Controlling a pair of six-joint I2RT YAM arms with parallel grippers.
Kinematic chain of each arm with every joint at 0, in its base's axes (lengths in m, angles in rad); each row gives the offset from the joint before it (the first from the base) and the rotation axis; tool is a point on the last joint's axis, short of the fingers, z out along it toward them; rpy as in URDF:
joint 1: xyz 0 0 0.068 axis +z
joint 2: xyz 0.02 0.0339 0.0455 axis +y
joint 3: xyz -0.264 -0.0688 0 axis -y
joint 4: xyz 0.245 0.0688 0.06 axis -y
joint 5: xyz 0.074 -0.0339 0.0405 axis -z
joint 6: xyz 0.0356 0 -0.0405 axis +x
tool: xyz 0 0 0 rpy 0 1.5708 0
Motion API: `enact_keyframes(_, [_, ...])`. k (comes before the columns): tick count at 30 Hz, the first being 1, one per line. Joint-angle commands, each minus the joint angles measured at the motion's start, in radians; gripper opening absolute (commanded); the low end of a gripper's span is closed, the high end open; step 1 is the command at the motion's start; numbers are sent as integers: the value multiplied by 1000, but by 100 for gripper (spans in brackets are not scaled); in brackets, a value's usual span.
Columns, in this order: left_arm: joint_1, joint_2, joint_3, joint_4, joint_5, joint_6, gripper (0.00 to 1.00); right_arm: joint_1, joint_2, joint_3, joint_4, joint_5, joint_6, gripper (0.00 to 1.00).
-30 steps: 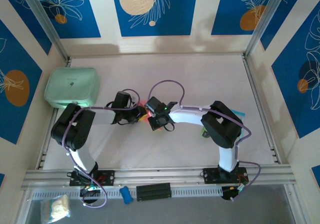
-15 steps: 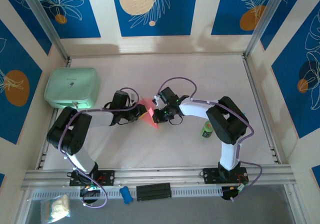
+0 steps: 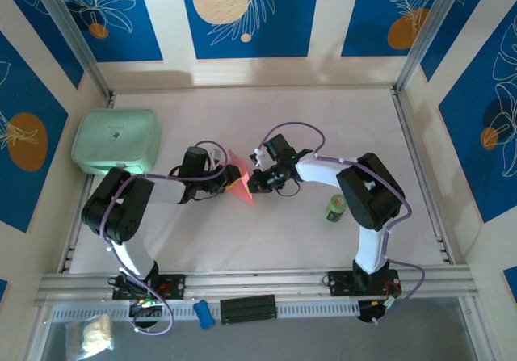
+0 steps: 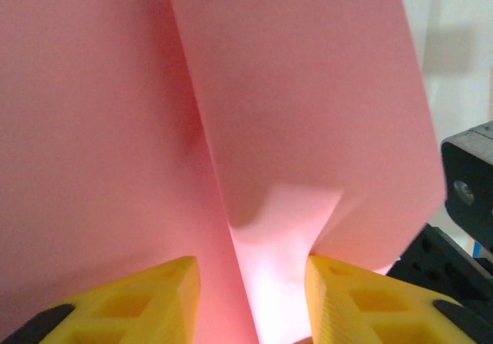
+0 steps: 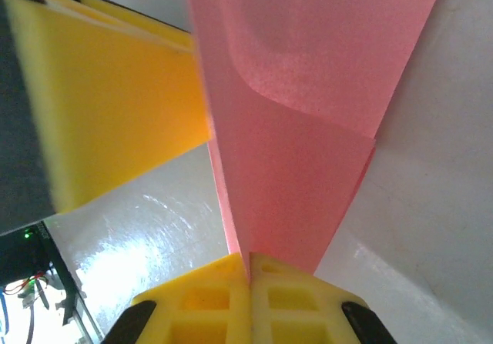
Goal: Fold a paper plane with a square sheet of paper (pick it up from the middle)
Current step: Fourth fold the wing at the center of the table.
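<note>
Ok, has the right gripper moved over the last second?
Yes. Seen from above, the right gripper has shifted slightly toward the back wall, judged against the mint-green case, which stayed put. It is shut on the pink paper.

The top view is bright, even and sharp, with only faint soft shadows on the pale table [image 3: 339,127] and the back wall [image 3: 275,72]. In the left wrist view the folded pink paper [image 4: 308,90] sits too close to focus, and light glows through it between the jaws of the left gripper [image 4: 253,282]. The right wrist view shows white glare on the table at lower left and a blurred yellow jaw at upper left.
</note>
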Motion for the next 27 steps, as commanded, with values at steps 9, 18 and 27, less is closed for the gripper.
enact_keyframes(9, [-11,47,18,-57,-10,18,42,-6,48,18,-10,-58,-6,7])
enact_keyframes(18, [-15,68,39,-178,-65,5,40,-8,35,11,-18,-26,1,19])
enact_keyframes(27, [-18,77,64,-323,-133,1,37,27,-86,-106,88,122,33,33])
